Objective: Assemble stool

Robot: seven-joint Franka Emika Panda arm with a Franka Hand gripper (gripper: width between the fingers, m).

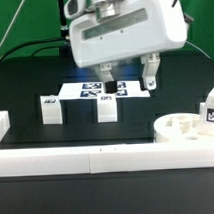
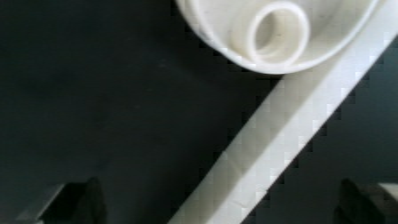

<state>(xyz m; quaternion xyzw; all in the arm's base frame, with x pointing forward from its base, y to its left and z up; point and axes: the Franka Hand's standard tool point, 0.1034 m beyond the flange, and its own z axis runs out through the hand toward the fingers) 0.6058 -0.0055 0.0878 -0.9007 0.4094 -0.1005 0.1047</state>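
Observation:
The round white seat (image 1: 182, 126) lies flat on the black table at the exterior view's right, its socket holes facing up. In the wrist view one edge of the seat (image 2: 222, 30) shows with an oval hole. Two chunky white legs (image 1: 50, 108) (image 1: 108, 108) stand near the middle. A third tagged leg (image 1: 210, 112) stands on the seat at the far right. My gripper (image 1: 128, 84) hangs above the table between the middle leg and the seat, open and empty. In the wrist view its dark fingertips (image 2: 75, 202) sit wide apart, with nothing between them.
The marker board (image 1: 94, 90) lies flat behind the legs, under the gripper. A long white border rail (image 1: 97, 159) runs along the front and crosses the wrist view (image 2: 285, 130) diagonally. A short rail piece (image 1: 1, 124) stands at the left edge.

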